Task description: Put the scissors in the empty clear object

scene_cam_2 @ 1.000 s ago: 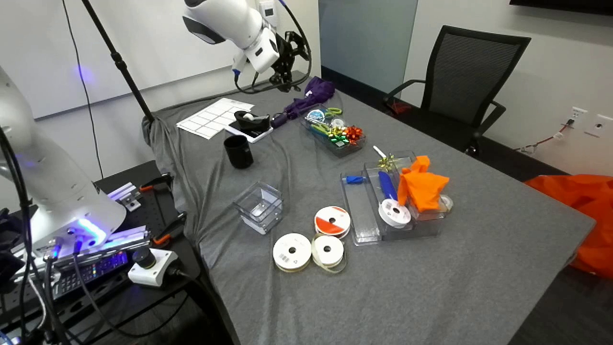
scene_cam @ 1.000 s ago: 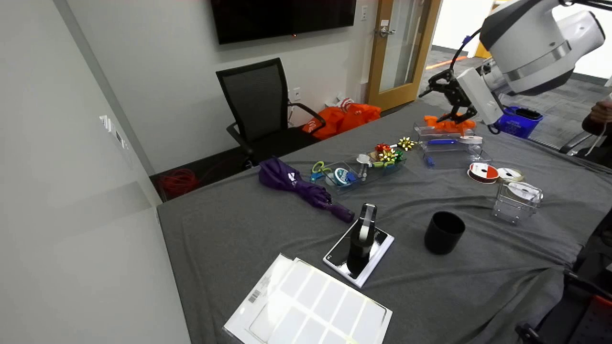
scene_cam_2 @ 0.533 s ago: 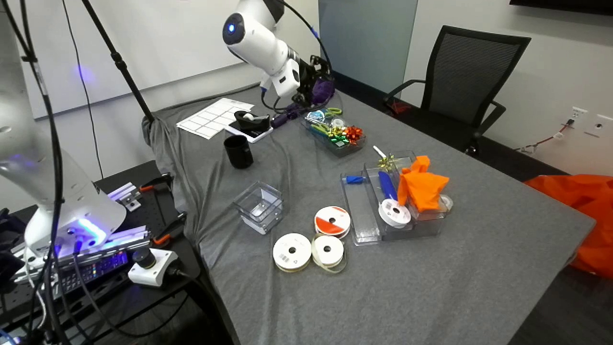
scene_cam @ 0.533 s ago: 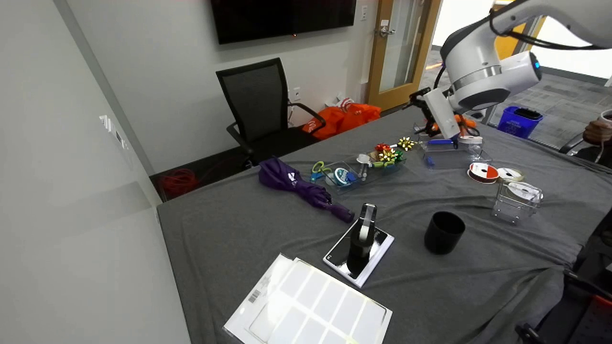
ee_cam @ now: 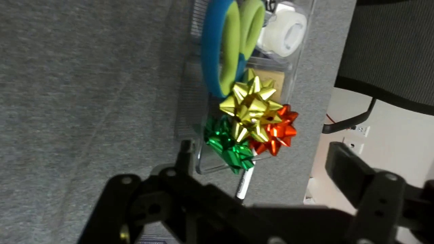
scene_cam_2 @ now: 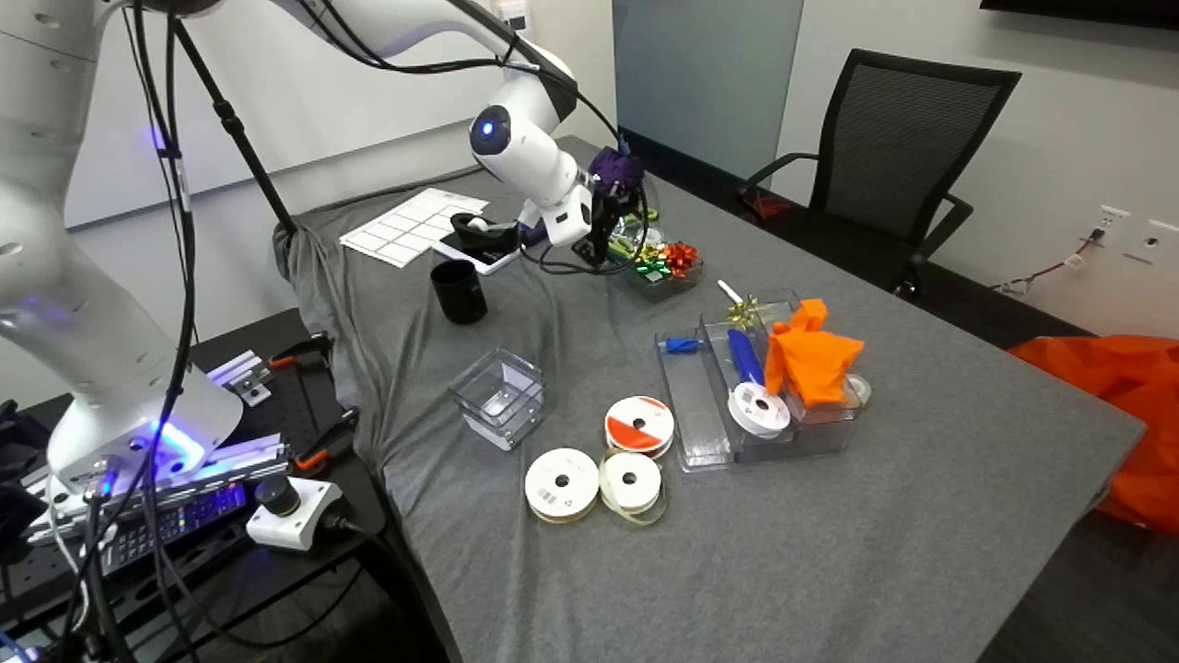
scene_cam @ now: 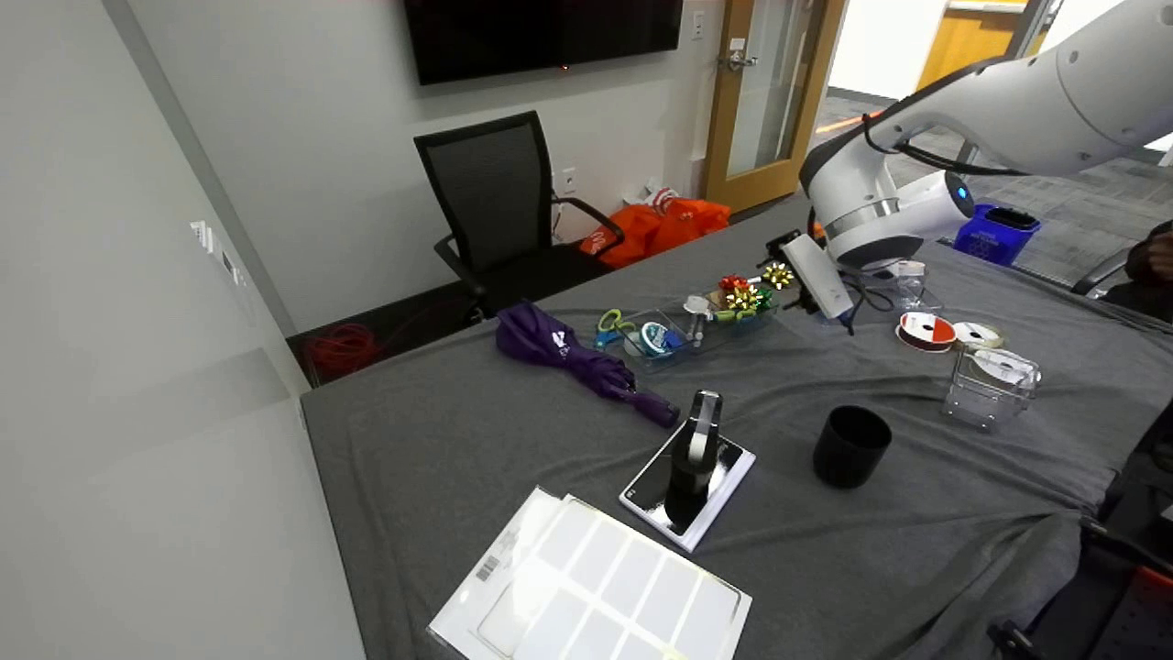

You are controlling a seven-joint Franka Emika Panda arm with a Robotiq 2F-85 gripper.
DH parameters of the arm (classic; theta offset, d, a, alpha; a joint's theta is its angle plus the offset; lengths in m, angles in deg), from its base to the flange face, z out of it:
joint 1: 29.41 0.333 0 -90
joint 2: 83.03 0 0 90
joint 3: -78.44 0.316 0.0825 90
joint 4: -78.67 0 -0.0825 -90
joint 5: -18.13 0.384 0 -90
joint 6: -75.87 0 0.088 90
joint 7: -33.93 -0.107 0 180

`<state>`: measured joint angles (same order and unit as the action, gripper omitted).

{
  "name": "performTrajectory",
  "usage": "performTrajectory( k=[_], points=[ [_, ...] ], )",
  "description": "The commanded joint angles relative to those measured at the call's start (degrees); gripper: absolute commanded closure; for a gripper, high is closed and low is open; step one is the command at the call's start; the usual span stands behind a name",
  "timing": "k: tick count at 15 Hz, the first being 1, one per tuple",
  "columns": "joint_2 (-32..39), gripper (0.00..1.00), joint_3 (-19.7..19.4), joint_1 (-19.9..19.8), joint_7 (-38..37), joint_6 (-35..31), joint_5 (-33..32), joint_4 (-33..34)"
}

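Now you've lowered the gripper [ee_cam: 261,149], fingers spread, toward the scissors [ee_cam: 234,44]. Grasping seems next; the clear container [scene_cam_2: 502,401] looks empty.

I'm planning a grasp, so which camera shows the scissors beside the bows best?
The wrist view: the scissors show large blue-and-green handles beside the gold bow. Both exterior views show only small green handle portions.

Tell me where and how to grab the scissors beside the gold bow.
I'd pinch the scissors by the larger-looking handle loop, ideally from above, on the side away from the red bow. In the wrist view that loop's blue outer rim shows uncovered, while the gold bow crowds one end and the blades are hidden.
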<state>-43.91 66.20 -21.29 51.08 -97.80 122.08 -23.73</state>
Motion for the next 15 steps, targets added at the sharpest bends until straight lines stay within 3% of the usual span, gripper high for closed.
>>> performTrajectory(
  k=[1, 15],
  points=[
    [1.32, 0.0, 0.57, -0.24, -1.36, 1.4, -3.1, -0.7],
    [2.75, 0.0, 0.77, -0.66, 1.11, 12.63, -2.39, 1.71]
  ],
)
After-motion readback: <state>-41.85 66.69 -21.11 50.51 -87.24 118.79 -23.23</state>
